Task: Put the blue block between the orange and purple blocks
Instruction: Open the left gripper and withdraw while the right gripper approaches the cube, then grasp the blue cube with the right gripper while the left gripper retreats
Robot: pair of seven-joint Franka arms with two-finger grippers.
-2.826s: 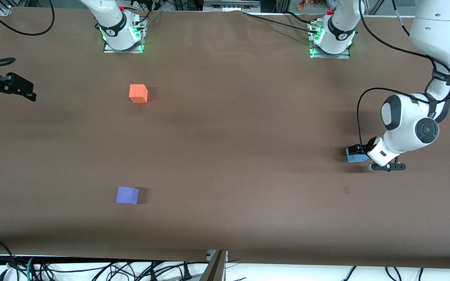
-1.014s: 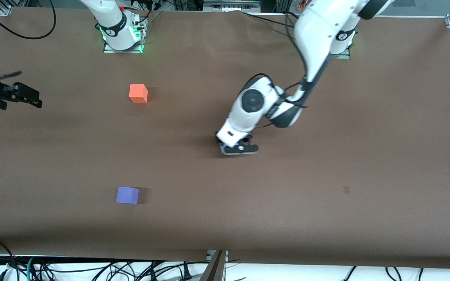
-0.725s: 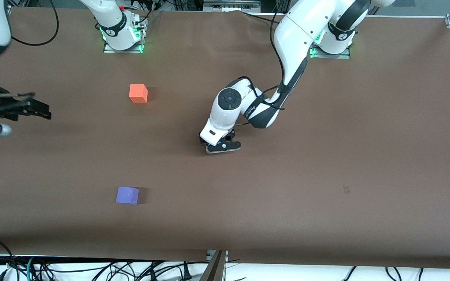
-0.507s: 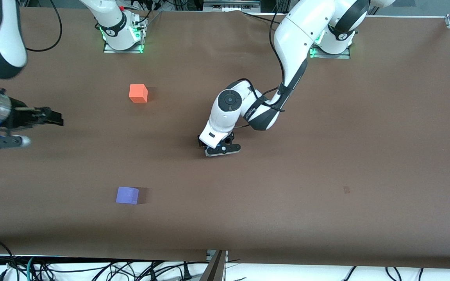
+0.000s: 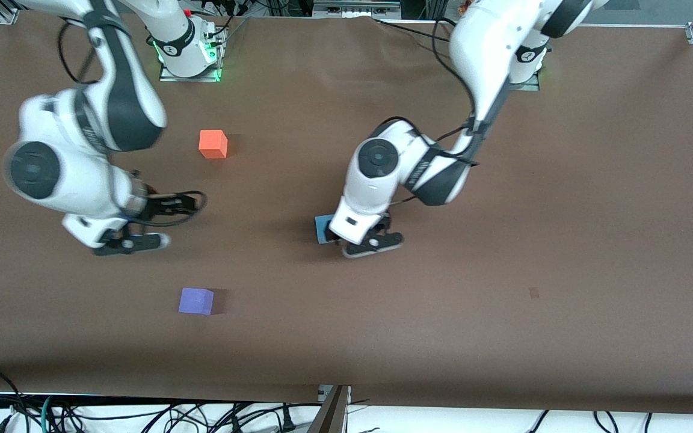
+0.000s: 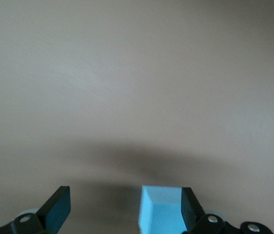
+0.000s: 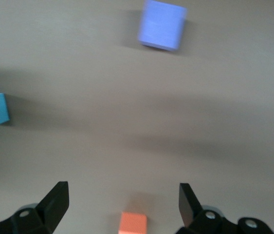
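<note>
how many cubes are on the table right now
3. The orange block sits nearest the robot bases. The purple block is nearest the front camera. The blue block lies mid-table, toward the left arm's end from those two, partly hidden by the open left gripper.

On the brown counter (image 5: 503, 337) the blue block (image 5: 322, 229) sits near the middle, partly hidden under the left end effector (image 5: 363, 239), which hangs right over it. The orange block (image 5: 213, 144) lies farther from the front camera than the blue block, toward the right arm's end of the counter. The purple block (image 5: 196, 301) lies nearer the camera than the blue block, toward that same end. The right end effector (image 5: 169, 207) is over the counter between the orange and purple blocks, well apart from the blue block.
</note>
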